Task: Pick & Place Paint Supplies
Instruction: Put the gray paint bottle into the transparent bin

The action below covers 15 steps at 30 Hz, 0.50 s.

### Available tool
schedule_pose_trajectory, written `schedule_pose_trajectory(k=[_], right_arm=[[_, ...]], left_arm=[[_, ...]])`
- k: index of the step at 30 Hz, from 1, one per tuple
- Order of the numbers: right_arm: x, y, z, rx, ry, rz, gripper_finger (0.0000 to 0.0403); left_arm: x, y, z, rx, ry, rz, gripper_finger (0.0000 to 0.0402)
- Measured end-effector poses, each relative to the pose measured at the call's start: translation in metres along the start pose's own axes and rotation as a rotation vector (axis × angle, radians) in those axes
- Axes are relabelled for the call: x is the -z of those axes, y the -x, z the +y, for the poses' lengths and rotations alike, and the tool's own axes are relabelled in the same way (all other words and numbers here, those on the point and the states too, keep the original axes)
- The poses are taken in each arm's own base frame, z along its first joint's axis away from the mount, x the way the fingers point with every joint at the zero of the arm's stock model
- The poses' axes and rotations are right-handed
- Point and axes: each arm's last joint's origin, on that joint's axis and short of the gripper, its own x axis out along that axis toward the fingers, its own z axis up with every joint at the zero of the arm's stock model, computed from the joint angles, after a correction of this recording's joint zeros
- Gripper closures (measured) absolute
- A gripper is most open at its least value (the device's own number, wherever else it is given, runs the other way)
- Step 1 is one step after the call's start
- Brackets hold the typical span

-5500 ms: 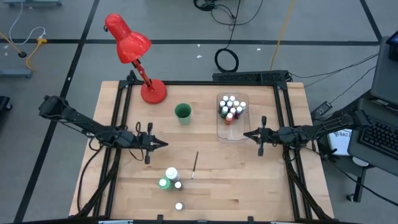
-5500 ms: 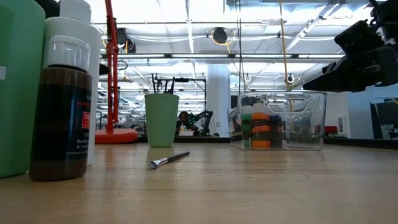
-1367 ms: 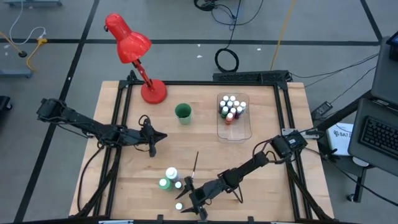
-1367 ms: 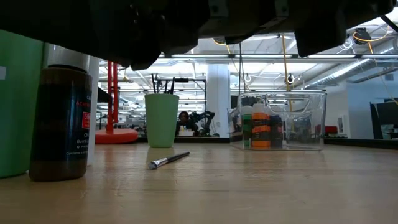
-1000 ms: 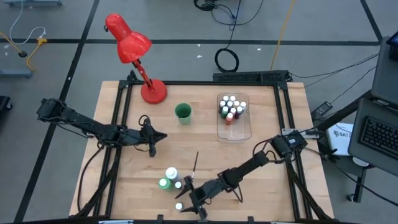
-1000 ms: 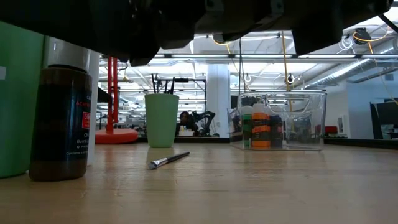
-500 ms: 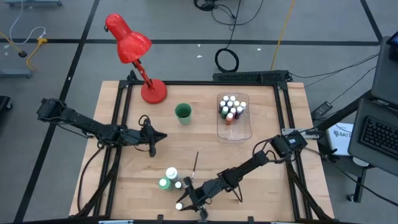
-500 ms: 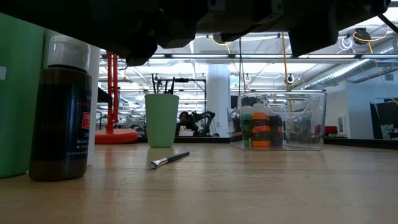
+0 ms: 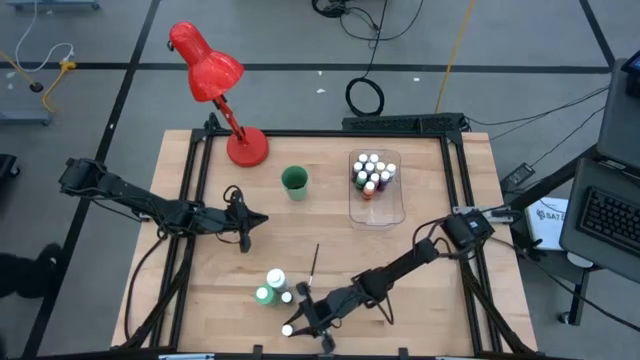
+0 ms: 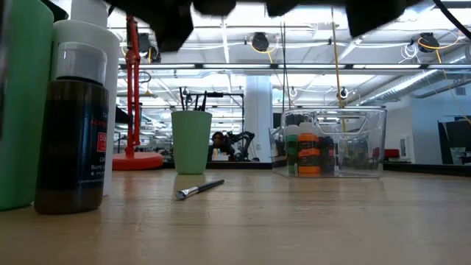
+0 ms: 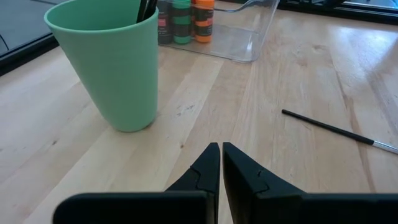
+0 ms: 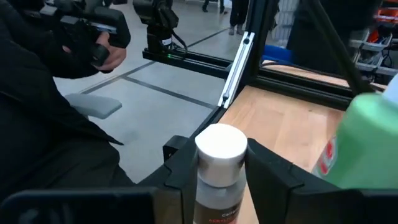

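At the table's front edge, the right gripper [image 9: 291,328] reaches low across from the right side, and in its wrist view its two fingers [image 12: 180,168] stand close on either side of a small white-capped bottle [image 12: 217,168], the cap upright between them; whether the pads actually press the bottle cannot be told. In the high view that bottle [image 9: 287,330] shows as a white dot at the gripper's tip. Just beside it, a green bottle [image 9: 263,295], a white bottle [image 9: 276,279] and another small bottle [image 9: 287,297] stand in a tight group. In the low view the small brown-filled bottle [image 10: 72,129] stands in front of the two big ones. A thin brush [image 9: 313,265] lies loose on the wood between this group and the clear tray [image 9: 378,212], apart from both. The tray holds a cluster of small paint bottles [image 9: 369,175] at its far end. The green cup [image 9: 294,181] stands near the tray with dark brush handles [image 10: 193,100] sticking out. The left gripper [image 9: 256,221] hovers at the table's left-middle with its fingers pressed together and nothing in them, well apart from the bottles. A red lamp [image 9: 215,85] stands at the far left corner. A person's dark sleeve [image 12: 37,124] shows beyond the table edge in the right wrist view
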Motion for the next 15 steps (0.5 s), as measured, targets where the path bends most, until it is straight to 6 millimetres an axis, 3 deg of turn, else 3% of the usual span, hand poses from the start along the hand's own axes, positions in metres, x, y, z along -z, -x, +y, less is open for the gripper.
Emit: schedule_pose_trajectory(k=[7,10,15], right_arm=[[-0.049,0.024,0.003,-0.014,0.028,0.023,0.0303],[-0.083,0.045,0.003,-0.011,0.033,0.027,0.0301],[-0.146,0.099,-0.001,0.025,0.076,0.014,0.0304]], left_arm=[[0.000,0.000,0.000,0.000,0.000,0.000,0.0382],[0.000,0.000,0.000,0.000,0.000,0.000,0.0382],[0.000,0.000,0.000,0.000,0.001,0.000,0.0382]])
